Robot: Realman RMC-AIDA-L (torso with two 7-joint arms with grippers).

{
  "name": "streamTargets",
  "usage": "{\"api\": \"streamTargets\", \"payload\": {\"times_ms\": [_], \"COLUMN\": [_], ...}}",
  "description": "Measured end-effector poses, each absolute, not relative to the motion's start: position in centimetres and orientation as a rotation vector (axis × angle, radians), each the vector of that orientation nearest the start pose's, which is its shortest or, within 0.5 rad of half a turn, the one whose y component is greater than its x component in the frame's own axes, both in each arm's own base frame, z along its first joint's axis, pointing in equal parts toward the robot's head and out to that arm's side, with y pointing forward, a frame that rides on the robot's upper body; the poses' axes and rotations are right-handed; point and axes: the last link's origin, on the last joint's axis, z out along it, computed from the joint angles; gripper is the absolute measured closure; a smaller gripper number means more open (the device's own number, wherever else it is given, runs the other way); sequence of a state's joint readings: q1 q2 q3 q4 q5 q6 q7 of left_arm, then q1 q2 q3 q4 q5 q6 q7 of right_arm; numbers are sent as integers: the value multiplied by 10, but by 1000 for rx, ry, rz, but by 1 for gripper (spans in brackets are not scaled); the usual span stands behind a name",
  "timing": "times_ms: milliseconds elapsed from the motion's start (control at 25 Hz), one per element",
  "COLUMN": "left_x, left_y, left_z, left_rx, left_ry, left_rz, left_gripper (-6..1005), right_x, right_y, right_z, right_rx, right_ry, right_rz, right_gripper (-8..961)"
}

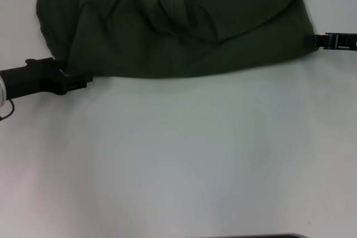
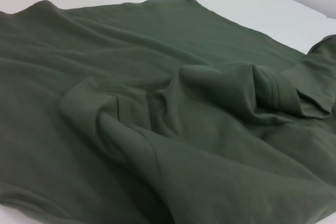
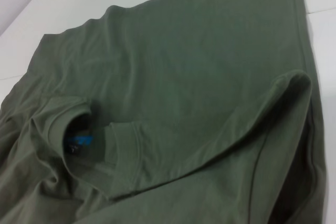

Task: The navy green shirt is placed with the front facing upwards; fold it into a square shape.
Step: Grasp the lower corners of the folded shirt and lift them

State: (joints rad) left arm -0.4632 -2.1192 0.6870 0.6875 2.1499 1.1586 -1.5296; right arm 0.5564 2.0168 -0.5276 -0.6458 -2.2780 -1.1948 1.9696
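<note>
Left gripper (image 1: 83,81) – right gripper (image 1: 313,40) flank rumpled navy green shirt (image 1: 184,26) – finger state unclear.

At about nine o'clock in the head view, my left gripper (image 1: 75,80) is matte black all over: a thick, rounded barrel that narrows into a blocky, squared-off head with short stubby fingers (image 1: 81,79) at its tip. Behind the barrel sits a bright silvery metal ring, and a thin dark cable loops out beneath it. At about two o'clock, my right gripper (image 1: 313,40) is the same black, but slimmer here: a flat, segmented bar with small notched blocks along it and a ridged, angular end. I can make out no markings or screws on either one.
</note>
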Motion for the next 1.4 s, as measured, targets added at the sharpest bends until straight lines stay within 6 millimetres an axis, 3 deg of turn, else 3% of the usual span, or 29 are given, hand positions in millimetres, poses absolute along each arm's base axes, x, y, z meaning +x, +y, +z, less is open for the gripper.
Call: {"api": "streamTargets", "payload": {"times_ms": [560, 1200, 1400], "left_x": [-326, -322, -321], "left_y": [345, 345, 345], "left_z": [-12, -15, -15], "left_rx": [-2392, -2433, -2445], "left_ry": [-912, -883, -881], "left_rz": [-276, -246, -247], "left_gripper": [311, 944, 953], "right_x": [336, 337, 337], "right_y": [366, 366, 364], "right_z": [40, 40, 40], "right_rx": [-2145, -2139, -2143], "right_ry": [1400, 1401, 1400], "right_rz": [420, 419, 417], "right_gripper": [912, 912, 912]}}
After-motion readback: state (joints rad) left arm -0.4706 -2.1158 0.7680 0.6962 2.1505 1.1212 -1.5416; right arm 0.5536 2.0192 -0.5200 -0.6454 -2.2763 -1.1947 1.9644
